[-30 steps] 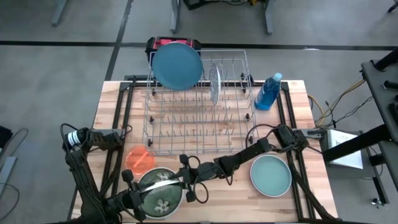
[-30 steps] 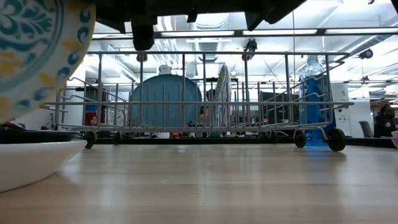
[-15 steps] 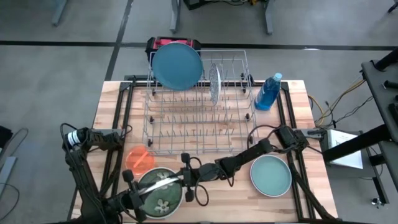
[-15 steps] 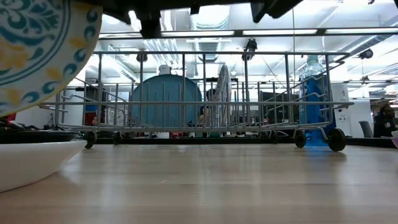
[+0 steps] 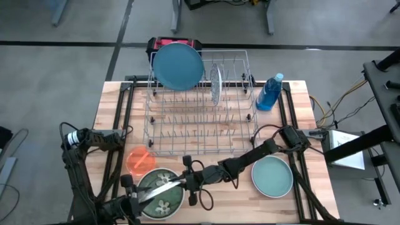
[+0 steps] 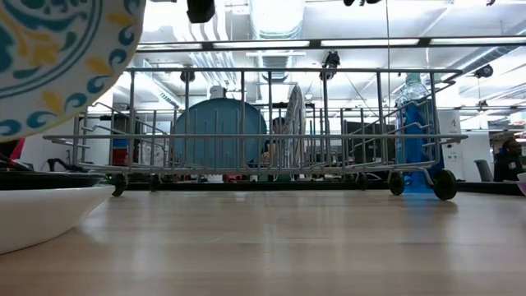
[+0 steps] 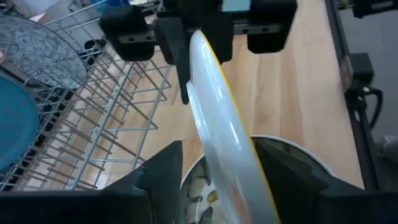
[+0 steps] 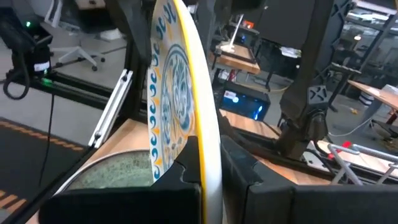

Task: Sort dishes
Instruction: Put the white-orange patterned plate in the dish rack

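1. Your right end effector (image 5: 187, 182) is clamped on the rim of a patterned plate (image 8: 177, 81), held on edge above a green plate (image 5: 161, 199) at the table's (image 5: 231, 203) near edge.
2. Your left end effector (image 5: 136, 199) stands open around it.
3. Farther back, a blue plate (image 5: 178, 65) stands in the rack (image 5: 200, 112).

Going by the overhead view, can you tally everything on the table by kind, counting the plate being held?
Plates: 6 (blue plate, grey patterned plate, orange plate, green plate, teal plate, held yellow-rimmed plate)
Wire rack: 1
Spray bottle: 1
Total: 8
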`<action>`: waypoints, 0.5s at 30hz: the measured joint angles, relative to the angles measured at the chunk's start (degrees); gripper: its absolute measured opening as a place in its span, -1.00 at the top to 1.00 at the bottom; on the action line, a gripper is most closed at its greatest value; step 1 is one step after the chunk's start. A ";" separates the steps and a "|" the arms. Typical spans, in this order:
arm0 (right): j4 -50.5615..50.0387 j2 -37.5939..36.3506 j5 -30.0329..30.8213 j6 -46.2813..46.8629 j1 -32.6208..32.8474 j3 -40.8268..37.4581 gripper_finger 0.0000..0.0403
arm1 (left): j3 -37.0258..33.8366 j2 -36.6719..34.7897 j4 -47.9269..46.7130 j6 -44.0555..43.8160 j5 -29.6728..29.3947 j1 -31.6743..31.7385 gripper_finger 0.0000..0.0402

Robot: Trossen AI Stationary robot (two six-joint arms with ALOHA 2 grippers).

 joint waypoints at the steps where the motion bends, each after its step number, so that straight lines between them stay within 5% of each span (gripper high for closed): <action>1: -0.68 -0.23 0.15 0.03 0.02 0.00 0.94 | 0.46 0.00 -0.31 0.25 0.51 -0.16 0.04; 11: -6.96 -3.59 0.76 1.59 0.07 0.00 0.96 | 2.93 -0.09 -4.38 -0.64 1.05 -3.35 -0.03; 15: -10.16 -6.11 -4.34 3.18 -0.26 -0.11 0.96 | 4.97 -0.09 -5.90 -0.42 0.53 -4.49 -0.03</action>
